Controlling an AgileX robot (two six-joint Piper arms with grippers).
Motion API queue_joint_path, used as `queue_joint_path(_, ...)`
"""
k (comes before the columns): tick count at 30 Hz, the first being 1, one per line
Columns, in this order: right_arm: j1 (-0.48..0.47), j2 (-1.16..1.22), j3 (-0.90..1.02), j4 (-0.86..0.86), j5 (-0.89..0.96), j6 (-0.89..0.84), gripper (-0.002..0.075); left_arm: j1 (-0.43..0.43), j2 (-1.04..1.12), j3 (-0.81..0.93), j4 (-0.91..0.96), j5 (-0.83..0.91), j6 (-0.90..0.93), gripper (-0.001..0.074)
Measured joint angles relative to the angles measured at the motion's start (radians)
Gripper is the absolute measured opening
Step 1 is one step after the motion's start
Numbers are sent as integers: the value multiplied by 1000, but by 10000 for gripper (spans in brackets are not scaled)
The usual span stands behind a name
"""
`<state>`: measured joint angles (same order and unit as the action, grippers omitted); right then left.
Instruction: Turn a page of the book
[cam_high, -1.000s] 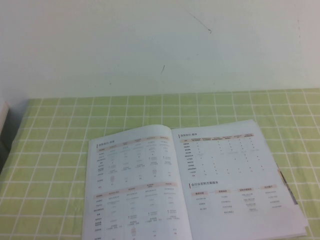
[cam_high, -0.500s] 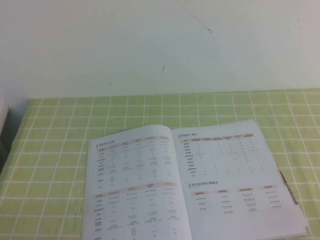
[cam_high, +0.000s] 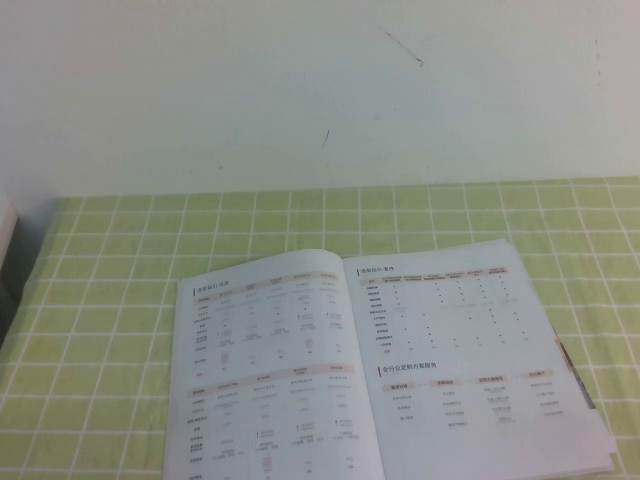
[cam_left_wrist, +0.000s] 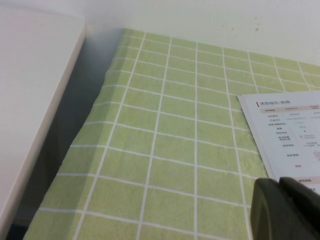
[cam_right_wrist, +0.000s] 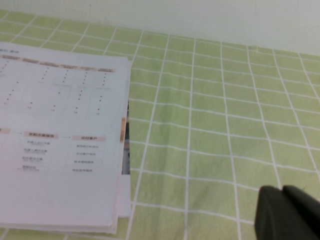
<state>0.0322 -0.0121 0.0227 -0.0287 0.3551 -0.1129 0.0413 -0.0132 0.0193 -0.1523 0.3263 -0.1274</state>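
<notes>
Green checked cloth (cam_high: 120, 300) with white grid lines covers the table, and the book (cam_high: 390, 365) lies open on it at the near middle, its spine running from far to near. Both facing leaves carry small grey tables under pale pink header bars. The page (cam_high: 470, 360) on the right lies flat on the stack beneath it, untouched, and at its right edge a thin strip of darker printing from lower leaves peeks out.

From the raised camera neither arm appears at all; only the book, the cloth and the pale wall (cam_high: 320, 90) behind show. The wrist cameras add what that view misses. The left gripper (cam_left_wrist: 285, 210) shows as a dark block hanging over the cloth just beside the book's far left corner, not touching it; its fingers are closed. That same view reveals a white board (cam_left_wrist: 35, 100) standing off the table's left edge. The right gripper (cam_right_wrist: 287, 212) hangs over bare cloth to the right of the book, near it but apart, and its fingers are likewise closed. This camera also shows the layered page edges (cam_right_wrist: 124, 150) on the book's right side.
</notes>
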Motion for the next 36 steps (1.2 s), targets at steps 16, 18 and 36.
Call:
queue_joint_path(16, 0, 0, 6, 884, -16, 167, -3, 0, 0, 4, -577, -10, -110, -4)
queue_joint_path(18, 0, 0, 6, 899, -25, 160, -3, 0, 0, 4, -612, -8, -112, -4)
queue_joint_path(36, 0, 0, 6, 913, -21, -171, -3, 0, 0, 4, -712, 21, -63, -4)
